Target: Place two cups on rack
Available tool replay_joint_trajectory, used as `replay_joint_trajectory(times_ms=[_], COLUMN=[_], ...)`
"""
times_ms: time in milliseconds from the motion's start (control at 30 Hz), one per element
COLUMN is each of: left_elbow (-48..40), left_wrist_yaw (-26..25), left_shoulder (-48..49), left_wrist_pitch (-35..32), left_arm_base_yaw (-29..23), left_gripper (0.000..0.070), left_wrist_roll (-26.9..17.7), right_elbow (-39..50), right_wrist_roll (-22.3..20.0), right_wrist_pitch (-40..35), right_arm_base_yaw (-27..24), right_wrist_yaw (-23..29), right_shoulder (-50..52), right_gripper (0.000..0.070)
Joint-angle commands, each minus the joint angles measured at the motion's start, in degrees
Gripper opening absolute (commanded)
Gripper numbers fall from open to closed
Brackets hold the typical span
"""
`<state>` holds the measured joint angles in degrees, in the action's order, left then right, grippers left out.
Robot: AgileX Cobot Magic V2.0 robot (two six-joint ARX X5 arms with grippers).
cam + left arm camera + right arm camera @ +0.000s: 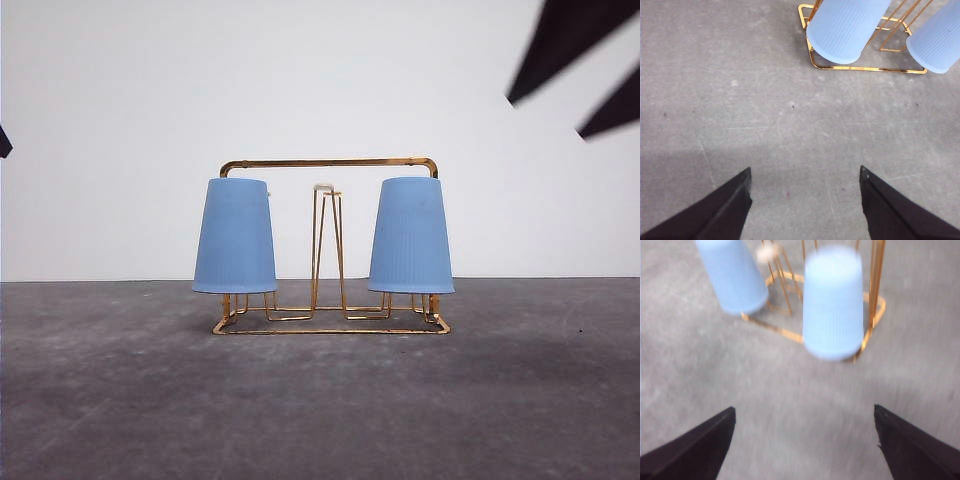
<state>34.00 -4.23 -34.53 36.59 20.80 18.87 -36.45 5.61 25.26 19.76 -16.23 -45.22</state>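
Front view: the rack (330, 245) stands on the grey table (320, 400), centred, in front of a plain white wall (120, 100). Both cups are mounted on it upside down, rims just above the wire base: the left cup (235, 237) at the rack's left end, the right cup (411, 237) at its right end. Between them a bare hairpin prong with a white tip (323, 186) rises upright. Dark parts of the right arm (575, 55) appear at the upper right corner, well apart from the rack. Left wrist view: the left gripper (805, 200) hangs above bare table, jaws spread wide and empty, with the rack's left end and left cup (845, 27) ahead and clear of the fingers; the other cup (937, 42) sits at the frame edge. Right wrist view, blurred: the right gripper (805, 442) has its jaws released and holds nothing; the right cup (833, 302) is nearest it, the left cup (731, 275) farther off, both seated on the rack (872, 305).
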Motion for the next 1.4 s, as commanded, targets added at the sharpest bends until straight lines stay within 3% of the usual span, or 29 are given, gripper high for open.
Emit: replay_joint_trajectory(times_ms=[0,133,267,300,333,367,400,433,1000,1167,1367], left_elbow=[0.28,0.28,0.31,0.31,0.31,0.31,0.32,0.33,0.34,-2.10,-16.65], left_wrist_yaw=[0.24,0.23,0.19,-0.06,-0.36,-0.70,-0.64,-0.64,-0.66,-0.18,-0.02], left_shoulder=[-0.26,-0.26,-0.19,-0.16,-0.15,-0.17,-0.24,-0.28,0.31,5.15,19.11], left_wrist_pitch=[-0.31,-0.32,-0.22,-0.15,-0.15,-0.24,-0.68,-1.13,-1.88,-2.55,-13.71], left_arm_base_yaw=[0.22,0.22,0.22,0.22,0.22,0.22,0.22,0.22,0.22,-1.26,-9.43], left_gripper=[0.0393,0.0394,0.0392,0.0331,0.0200,0.0000,0.0000,0.0000,0.0000,0.0000,0.0000], left_wrist_roll=[-0.87,-2.71,-3.20,-3.19,-3.21,-3.28,-3.46,-3.57,-3.64,-9.44,-17.73], right_elbow=[3.20,9.49,9.99,9.99,9.99,9.99,9.99,9.99,9.99,9.99,9.99], right_wrist_roll=[3.07,5.16,6.34,6.35,6.36,6.35,6.11,5.99,5.99,5.99,5.99], right_wrist_pitch=[-1.76,-6.02,-6.43,-6.43,-6.48,-6.58,-6.51,-6.46,-6.87,-6.89,-6.87], right_arm_base_yaw=[0.09,0.09,0.09,0.09,0.09,0.10,0.11,0.12,0.09,0.09,0.09], right_wrist_yaw=[0.21,1.40,1.27,1.30,1.32,1.33,1.36,1.35,1.31,1.31,1.31], right_shoulder=[1.94,5.33,5.49,5.49,5.49,5.49,5.48,5.49,5.65,5.65,5.65], right_gripper=[0.0546,0.0546,0.0544,0.0497,0.0384,0.0203,0.0094,0.0040,0.0045,0.0045,0.0045])
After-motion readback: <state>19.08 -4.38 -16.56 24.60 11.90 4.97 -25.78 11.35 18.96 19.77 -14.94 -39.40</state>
